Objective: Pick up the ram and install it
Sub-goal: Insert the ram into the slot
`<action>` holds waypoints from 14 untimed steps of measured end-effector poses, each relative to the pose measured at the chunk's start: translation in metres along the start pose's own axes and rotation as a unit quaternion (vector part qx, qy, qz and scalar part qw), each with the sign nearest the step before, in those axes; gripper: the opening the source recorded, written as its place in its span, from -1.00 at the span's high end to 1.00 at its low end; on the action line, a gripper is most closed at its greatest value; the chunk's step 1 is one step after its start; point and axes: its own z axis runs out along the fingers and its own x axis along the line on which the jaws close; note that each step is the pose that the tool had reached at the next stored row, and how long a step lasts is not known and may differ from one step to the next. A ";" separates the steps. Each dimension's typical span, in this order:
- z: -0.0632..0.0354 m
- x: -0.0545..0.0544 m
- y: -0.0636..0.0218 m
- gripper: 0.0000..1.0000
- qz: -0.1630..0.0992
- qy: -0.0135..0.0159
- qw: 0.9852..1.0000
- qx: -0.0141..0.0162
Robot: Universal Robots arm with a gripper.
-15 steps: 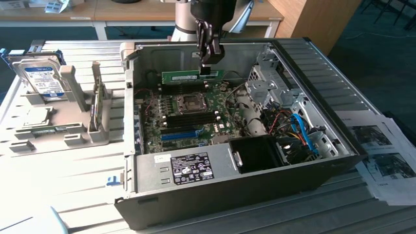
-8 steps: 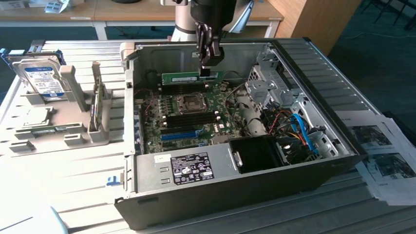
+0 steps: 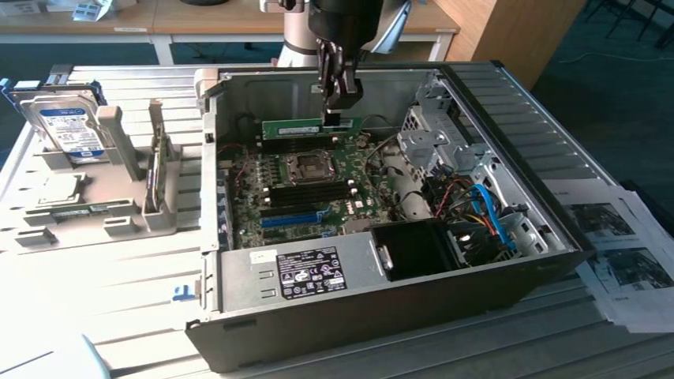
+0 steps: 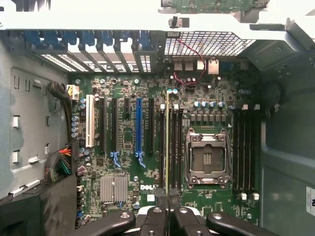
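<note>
Hanging down into the open computer case [image 3: 400,316], the gripper [image 3: 335,117] is clamped on the ram [image 3: 311,126], its fingers pinched against the two faces of the stick at its upper edge. The green stick is level, with its long edge parallel to the motherboard [image 3: 305,197], and in the exterior view it appears raised off the board rather than seated.

Seen from the wrist, the gripper [image 4: 167,209] holds the ram [image 4: 167,142] edge-on, so it reads as one thin line. That line runs just beside the processor socket [image 4: 206,157], over the black memory slots [image 4: 176,147] that lie between the socket and the long blue slot [image 4: 139,128]. Whether the stick's lower edge touches a slot cannot be told. A second bank of black slots [image 4: 246,147] lies on the opposite side of the socket. A small ribbed heatsink [image 4: 114,188] sits beyond the blue slot, farther from the socket.

In the exterior view the socket [image 3: 312,164] is open, with its metal frame visible. Well apart from the socket, outside the case, a hard drive [image 3: 65,126] stands tilted in a grey holder [image 3: 106,213] on the white slatted surface [image 3: 126,276]. On the other side of the case from the socket, printed papers [image 3: 621,253] lie on the surface.
</note>
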 end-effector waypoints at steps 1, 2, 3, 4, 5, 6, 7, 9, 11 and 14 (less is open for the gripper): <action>0.0000 0.000 0.0000 0.76 0.000 0.000 1.000 0.000; 0.0000 0.000 0.0000 0.76 0.000 0.000 1.000 0.000; 0.0003 0.000 0.0000 0.76 0.000 0.000 1.000 0.000; 0.0003 0.000 0.0000 0.76 0.000 0.000 1.000 0.000; 0.0002 0.000 0.0000 0.76 0.000 0.000 1.000 0.000; 0.0002 0.000 0.0000 0.76 0.000 0.000 1.000 0.000; 0.0003 0.000 0.0000 0.76 0.000 0.000 1.000 0.000; 0.0007 0.000 0.0000 0.76 0.000 0.000 1.000 0.000; 0.0018 0.000 0.0000 0.76 0.000 0.000 1.000 0.000; 0.0045 0.000 0.0000 0.76 0.000 0.000 1.000 0.000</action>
